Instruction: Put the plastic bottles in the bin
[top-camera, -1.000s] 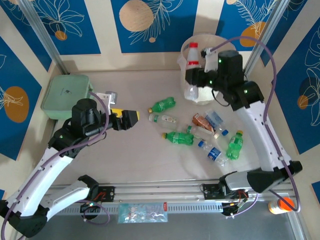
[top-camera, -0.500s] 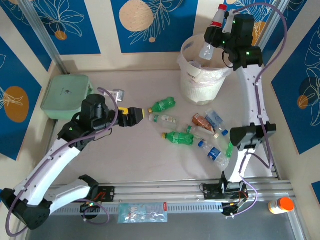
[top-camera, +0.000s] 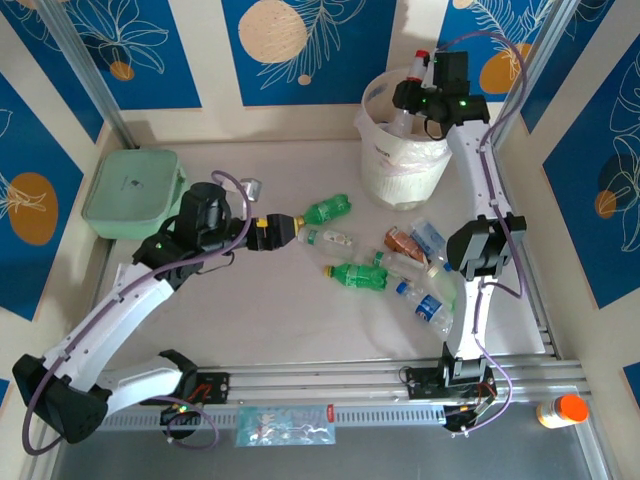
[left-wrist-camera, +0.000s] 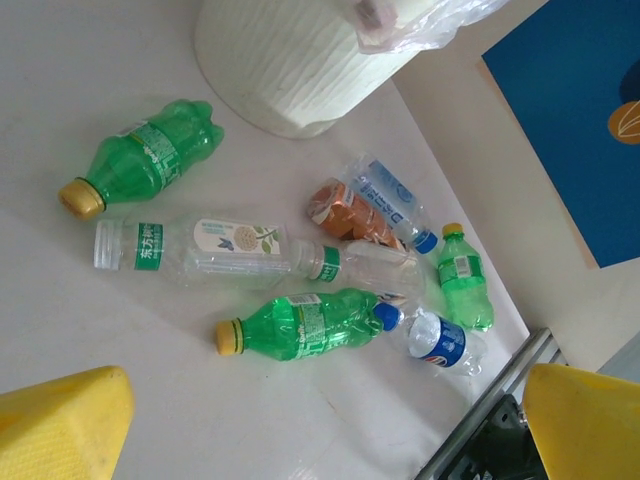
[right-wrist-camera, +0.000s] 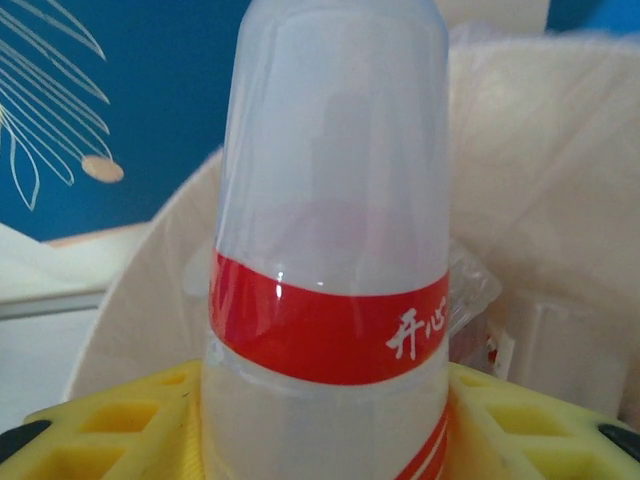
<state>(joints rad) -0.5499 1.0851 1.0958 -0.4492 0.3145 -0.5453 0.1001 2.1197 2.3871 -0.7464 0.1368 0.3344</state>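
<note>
My right gripper (top-camera: 411, 96) hangs over the bin (top-camera: 396, 178), a white bucket lined with a bag, and is letting go of a clear bottle with a red label (right-wrist-camera: 330, 300) and a red cap (top-camera: 421, 57). In the right wrist view that bottle stands between my yellow fingers (right-wrist-camera: 100, 420), with the bin's bag (right-wrist-camera: 560, 200) behind it. Several plastic bottles lie on the table: a green one (top-camera: 327, 209), a clear one with a green label (left-wrist-camera: 200, 250), another green one (left-wrist-camera: 305, 325) and a blue-labelled one (left-wrist-camera: 445, 345). My left gripper (top-camera: 287, 228) is open just left of them, holding nothing.
A pale green lidded box (top-camera: 130, 190) sits at the far left. An orange-capped bottle (top-camera: 565, 408) stands outside the frame rail at the near right. A crushed brown bottle (left-wrist-camera: 345, 210) and a small green bottle (left-wrist-camera: 463, 280) lie near the bin's foot.
My right arm has moved the red-labelled bottle from the bin's front over its mouth. My left gripper has moved right, close to the green bottle.
</note>
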